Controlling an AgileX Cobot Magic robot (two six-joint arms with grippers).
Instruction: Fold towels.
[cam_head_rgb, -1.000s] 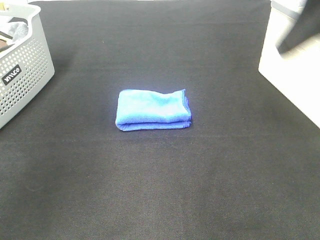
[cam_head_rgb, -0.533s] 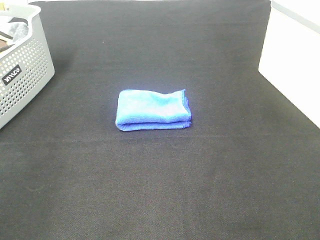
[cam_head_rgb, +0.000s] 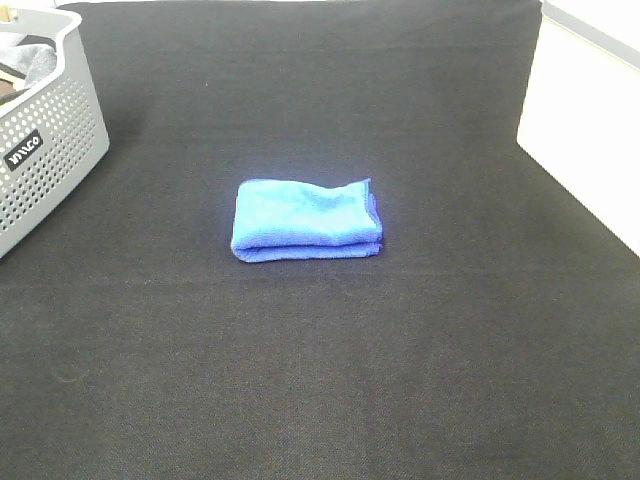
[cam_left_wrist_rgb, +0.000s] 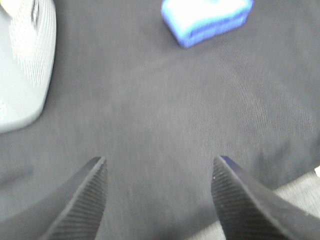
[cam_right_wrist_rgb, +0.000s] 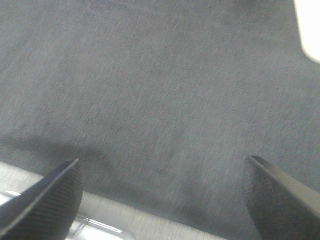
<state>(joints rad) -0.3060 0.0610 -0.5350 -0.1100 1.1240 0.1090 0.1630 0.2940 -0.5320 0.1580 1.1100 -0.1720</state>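
A blue towel (cam_head_rgb: 307, 220) lies folded into a small flat rectangle in the middle of the black table cloth (cam_head_rgb: 330, 370). It also shows in the left wrist view (cam_left_wrist_rgb: 206, 19), far from the fingers. My left gripper (cam_left_wrist_rgb: 159, 172) is open and empty above bare cloth near the table's edge. My right gripper (cam_right_wrist_rgb: 161, 172) is open wide and empty above bare cloth. Neither arm shows in the exterior high view.
A grey perforated basket (cam_head_rgb: 40, 135) with cloth in it stands at the back left; its side shows in the left wrist view (cam_left_wrist_rgb: 25, 65). A white surface (cam_head_rgb: 585, 120) borders the cloth on the right.
A dark blurred shape at the top right of the exterior high view a second ago has gone out of view. The towel has not moved.
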